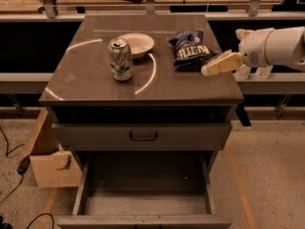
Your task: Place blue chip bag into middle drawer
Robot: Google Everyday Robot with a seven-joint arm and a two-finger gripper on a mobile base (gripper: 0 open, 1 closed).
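Note:
The blue chip bag (189, 47) lies crinkled on the right rear part of the cabinet top (95, 80), with white lettering facing up. My gripper (220, 64) reaches in from the right, just above the top's right edge, with its tip right beside the bag's right side. It holds nothing that I can see. The middle drawer (143, 202) is pulled out at the bottom of the view, and its grey floor is bare.
A green-and-silver drink can (120, 59) stands left of centre on the top, with a white bowl (138, 44) behind it. A closed drawer front with a black loop handle (143, 136) sits above the open drawer. A cardboard box (50, 161) stands at the cabinet's left.

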